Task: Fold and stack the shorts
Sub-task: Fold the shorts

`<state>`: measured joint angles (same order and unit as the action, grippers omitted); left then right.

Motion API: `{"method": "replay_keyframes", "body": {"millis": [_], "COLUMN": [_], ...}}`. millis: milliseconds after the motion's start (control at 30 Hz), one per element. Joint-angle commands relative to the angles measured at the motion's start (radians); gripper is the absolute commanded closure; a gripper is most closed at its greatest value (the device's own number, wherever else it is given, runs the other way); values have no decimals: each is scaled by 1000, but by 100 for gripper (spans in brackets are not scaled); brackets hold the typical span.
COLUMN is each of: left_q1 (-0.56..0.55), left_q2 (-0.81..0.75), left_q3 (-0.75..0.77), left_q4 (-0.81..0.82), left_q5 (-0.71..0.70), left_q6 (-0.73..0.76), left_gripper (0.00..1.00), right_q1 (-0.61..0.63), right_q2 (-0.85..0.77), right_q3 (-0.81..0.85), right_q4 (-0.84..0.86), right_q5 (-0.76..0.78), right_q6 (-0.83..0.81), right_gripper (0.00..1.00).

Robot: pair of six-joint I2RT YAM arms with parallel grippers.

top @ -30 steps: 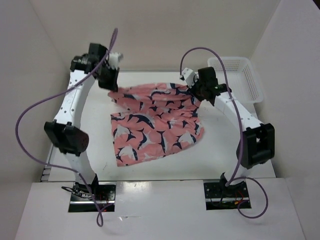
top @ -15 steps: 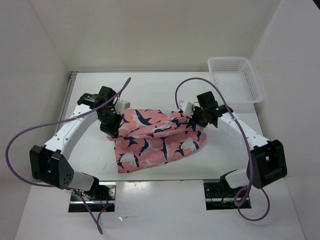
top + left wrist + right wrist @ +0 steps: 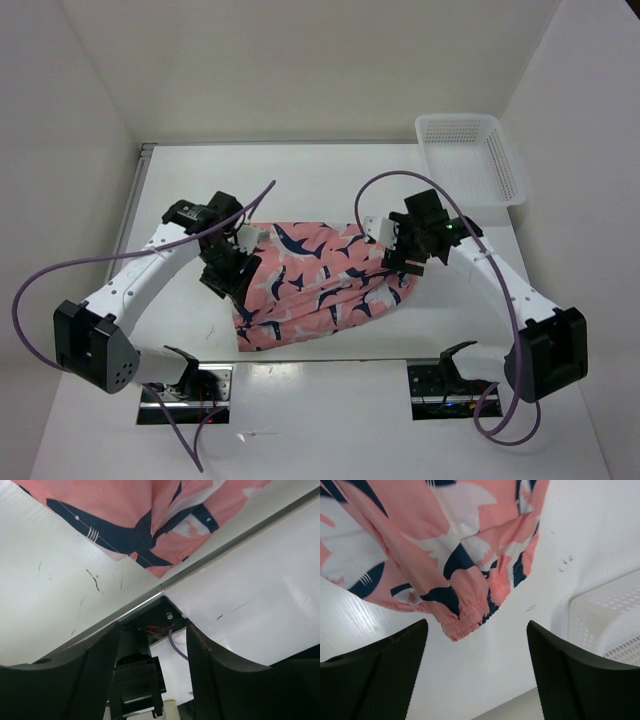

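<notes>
The salmon-pink shorts (image 3: 320, 280) with navy-and-white sharks lie folded over on themselves in the middle of the white table. My left gripper (image 3: 238, 272) sits at the fold's left edge, jaws open and nothing between them. In the left wrist view the shorts (image 3: 145, 525) lie just beyond the open gripper (image 3: 152, 647). At the fold's right edge my right gripper (image 3: 400, 258) is wide open. The right wrist view shows the elastic waistband corner of the shorts (image 3: 465, 605) resting free on the table ahead of that gripper (image 3: 477, 652).
A white mesh basket (image 3: 457, 118) stands at the table's back right, and its wall (image 3: 605, 625) is close to my right gripper. The table's near edge (image 3: 320, 357) runs just in front of the shorts. White walls enclose the table on three sides.
Both arms swept the far edge of the shorts toward the near side, folding them in half, then lowered. Both grippers have opened and let go of the fabric.
</notes>
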<state>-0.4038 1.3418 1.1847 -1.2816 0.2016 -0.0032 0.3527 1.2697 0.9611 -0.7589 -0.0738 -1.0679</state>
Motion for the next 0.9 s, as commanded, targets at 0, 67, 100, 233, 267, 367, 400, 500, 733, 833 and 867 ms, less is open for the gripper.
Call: {"method": "replay_keyframes", "body": {"millis": [0,67,100,233,267,367,400,500,733,833,867], "left_q1": [37,63,72,100,141,157,136,74,112,132,132], "left_q2": [-10,25,39,170,200,293,306,358,566,634,652], "left_q3": [81,67,47,-30,10,96,134,135,110,153,165], "left_q4": [23,106,143,307,333,344,353,375,445,473,488], "left_q5": [39,-23,-53,-149,-125,34,86,72,-14,-79,-96], "left_q6": [3,3,3,3,3,3,3,3,3,3,3], "left_gripper": [36,36,36,34,34,27,27,27,27,27,27], "right_q1": [-4,5,23,96,118,204,228,281,281,281,281], "right_q2": [-70,-58,-46,34,51,129,143,194,371,483,546], "right_q3": [117,195,212,238,225,202,188,102,120,189,235], "right_q4": [-3,42,56,162,202,306,329,385,351,328,328], "right_q5": [-122,-237,-253,-262,-226,-184,-167,-129,-119,-119,-119], "right_q6": [17,77,133,227,256,325,339,390,542,606,638], "right_gripper": [14,7,7,9,17,50,56,69,75,76,76]}}
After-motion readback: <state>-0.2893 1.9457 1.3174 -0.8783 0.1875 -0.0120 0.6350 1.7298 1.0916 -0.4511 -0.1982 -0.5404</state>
